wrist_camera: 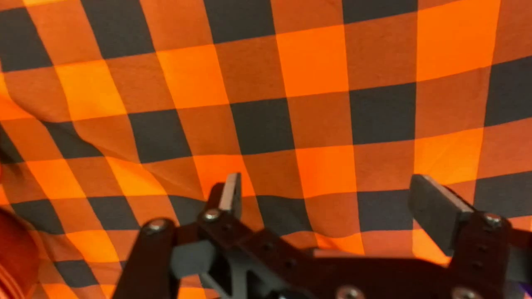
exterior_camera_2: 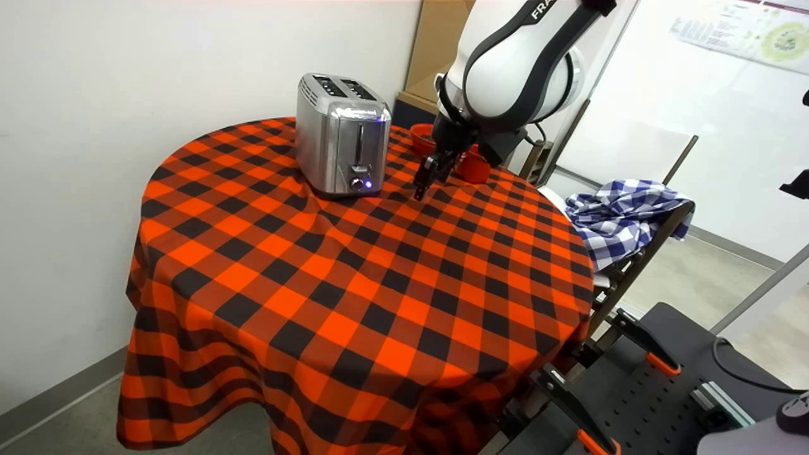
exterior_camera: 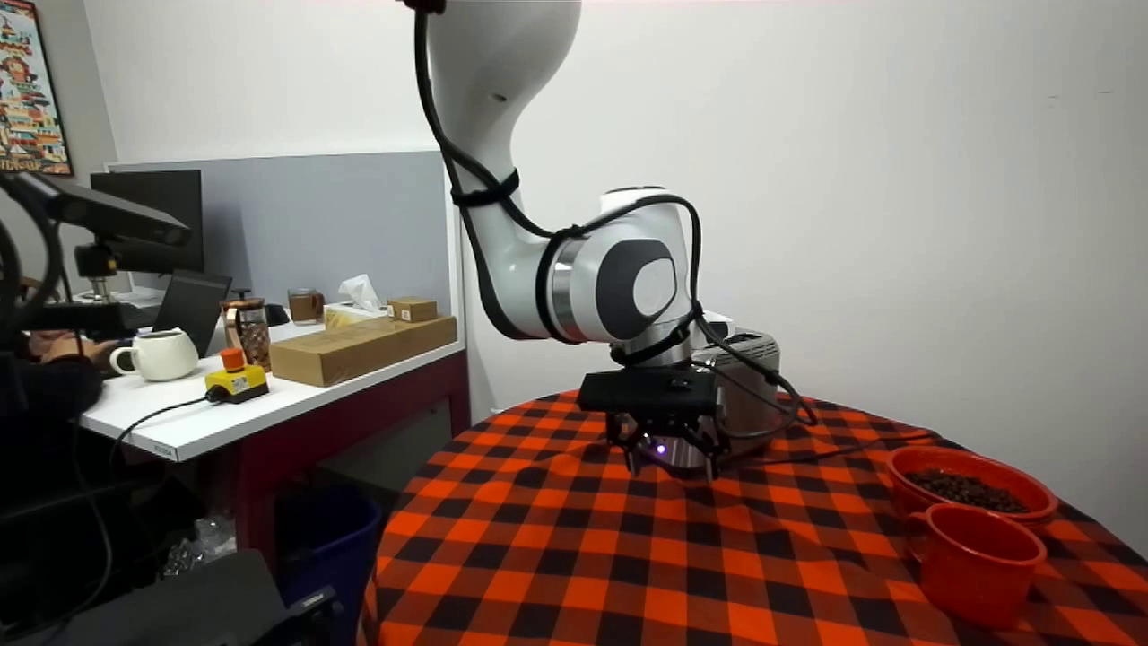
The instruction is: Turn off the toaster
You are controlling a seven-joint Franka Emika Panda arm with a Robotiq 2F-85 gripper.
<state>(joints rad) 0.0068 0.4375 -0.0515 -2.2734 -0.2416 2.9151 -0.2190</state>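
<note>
The silver toaster (exterior_camera_2: 316, 142) stands on the checked tablecloth near the wall. Its front end shows a lever (exterior_camera_2: 359, 169) low in its slot, a round knob (exterior_camera_2: 357, 184) and a lit purple light (exterior_camera_2: 368, 184). In an exterior view the toaster (exterior_camera: 752, 404) is partly hidden behind the arm and gripper, with the light visible between the fingers. My gripper (exterior_camera: 673, 468) is open and empty, pointing down above the cloth. It also shows beside the toaster's front end, apart from it (exterior_camera_2: 422, 189). In the wrist view my gripper (wrist_camera: 326, 187) has only cloth between its fingers; the toaster's body is out of view.
A red bowl (exterior_camera: 906, 498) of dark beans and a red cup (exterior_camera: 978, 583) stand at the table's edge. A red rounded thing (wrist_camera: 14, 257) shows at the wrist view's left edge. A dark cord (exterior_camera: 834, 455) runs from the toaster. A white wall stands behind.
</note>
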